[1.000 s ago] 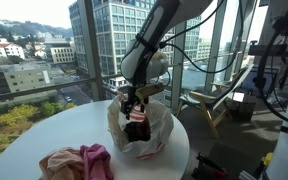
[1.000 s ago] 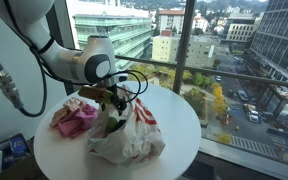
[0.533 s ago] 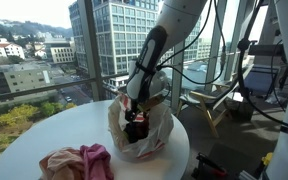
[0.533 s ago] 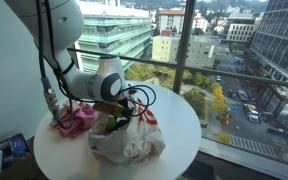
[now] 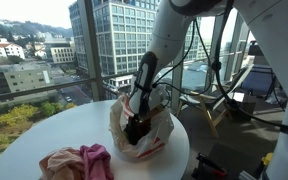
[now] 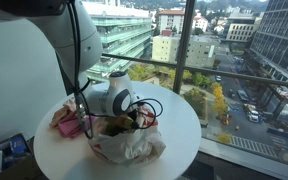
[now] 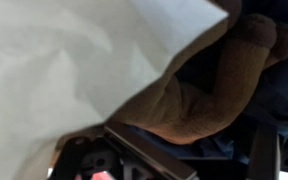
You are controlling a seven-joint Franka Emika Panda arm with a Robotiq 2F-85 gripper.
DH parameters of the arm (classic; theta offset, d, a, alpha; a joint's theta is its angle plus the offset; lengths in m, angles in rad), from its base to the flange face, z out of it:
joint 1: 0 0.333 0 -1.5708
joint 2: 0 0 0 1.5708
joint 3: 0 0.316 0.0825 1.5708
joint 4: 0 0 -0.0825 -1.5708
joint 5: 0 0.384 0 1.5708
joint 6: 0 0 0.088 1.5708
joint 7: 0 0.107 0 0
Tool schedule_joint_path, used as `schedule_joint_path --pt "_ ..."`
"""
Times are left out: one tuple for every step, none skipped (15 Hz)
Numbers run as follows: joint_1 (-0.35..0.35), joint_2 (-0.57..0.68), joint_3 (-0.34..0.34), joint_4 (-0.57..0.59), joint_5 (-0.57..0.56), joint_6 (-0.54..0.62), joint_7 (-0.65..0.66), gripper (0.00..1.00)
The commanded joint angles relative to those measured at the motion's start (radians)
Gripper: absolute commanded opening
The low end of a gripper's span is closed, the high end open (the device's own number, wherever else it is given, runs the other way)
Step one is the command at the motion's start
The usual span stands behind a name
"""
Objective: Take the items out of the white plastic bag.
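The white plastic bag (image 5: 156, 138) with red print sits on the round white table (image 5: 54, 130) and shows in both exterior views (image 6: 134, 148). My gripper (image 5: 134, 118) is lowered into the bag's open mouth and is mostly hidden by the bag in an exterior view (image 6: 116, 120). In the wrist view the bag wall (image 7: 74, 60) fills the left. A brown plush item (image 7: 204, 90) lies between my spread fingers (image 7: 189, 150), over dark blue material. The fingers look open and not closed on it.
A pink cloth (image 5: 79, 162) lies on the table beside the bag and shows again in an exterior view (image 6: 68, 120). Window glass and a railing stand just behind the table. The table edge (image 6: 184, 140) is close to the bag.
The arm has dropped lower and the gripper has gone deeper into the bag. The bag and pink cloth have stayed in place.
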State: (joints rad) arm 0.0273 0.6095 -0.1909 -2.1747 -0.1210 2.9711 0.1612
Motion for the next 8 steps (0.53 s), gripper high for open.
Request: schedule_joint_path --pt "0.023 0.08 -0.031 0.051 0.038 0.036 0.024 1.0" --pt "0.025 0.092 -0.036 0.055 0.047 0.034 0.029 1.0" --pt "0.03 0.1 -0.044 0.058 0.055 0.035 0.036 0.75" --pt "0.026 0.093 -0.04 0.05 0.066 0.036 0.038 0.74" --pt "0.018 0.084 -0.032 0.045 0.077 0.03 0.036 0.66" --pt "0.022 0.064 -0.033 0.028 0.086 0.037 0.041 0.59" --pt "0.022 0.047 -0.032 0.017 0.096 0.033 0.041 0.52" --pt "0.025 0.024 -0.032 0.0 0.102 0.036 0.041 0.43"
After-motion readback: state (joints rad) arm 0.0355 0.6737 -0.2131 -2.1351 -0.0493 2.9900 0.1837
